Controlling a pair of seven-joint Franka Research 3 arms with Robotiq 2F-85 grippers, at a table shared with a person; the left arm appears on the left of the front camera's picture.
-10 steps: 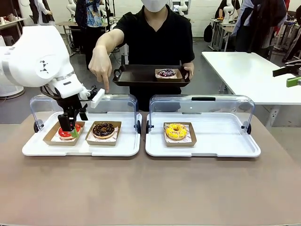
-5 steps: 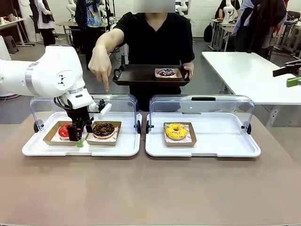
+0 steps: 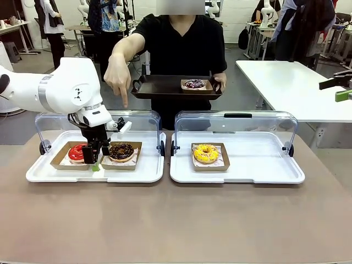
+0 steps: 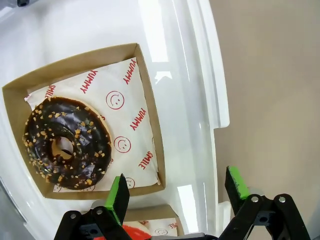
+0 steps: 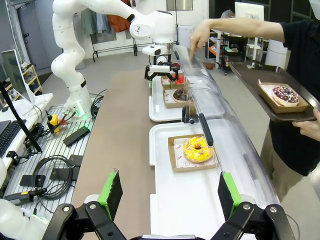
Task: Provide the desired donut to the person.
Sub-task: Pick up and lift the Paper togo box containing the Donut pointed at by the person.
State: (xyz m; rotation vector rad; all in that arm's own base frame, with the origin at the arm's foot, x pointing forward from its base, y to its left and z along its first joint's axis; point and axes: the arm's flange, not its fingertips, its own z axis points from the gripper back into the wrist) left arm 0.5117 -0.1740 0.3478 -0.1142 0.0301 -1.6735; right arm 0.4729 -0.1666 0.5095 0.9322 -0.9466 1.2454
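The person stands across the table and points a hand (image 3: 118, 82) down at the chocolate donut (image 3: 121, 150) in its cardboard box. The other hand holds a dark tray (image 3: 165, 88) carrying a purple-glazed donut (image 3: 194, 84). My left gripper (image 3: 98, 158) is open, low over the gap between the red donut (image 3: 76, 152) and the chocolate donut's box. In the left wrist view the left gripper (image 4: 177, 192) straddles that box's corner and the white tray's rim, beside the chocolate donut (image 4: 67, 145). My right gripper (image 5: 169, 195) is open and empty, off to the table's right.
Two white trays (image 3: 38, 173) (image 3: 242, 173) with raised clear lids (image 3: 236, 124) sit side by side. The right one holds a yellow donut (image 3: 205, 153). A white table (image 3: 286, 82) stands at the back right. The brown tabletop in front is bare.
My left gripper has moved right, from over the red donut to the gap beside the chocolate donut's box. The person's pointing hand and the tray have held still.
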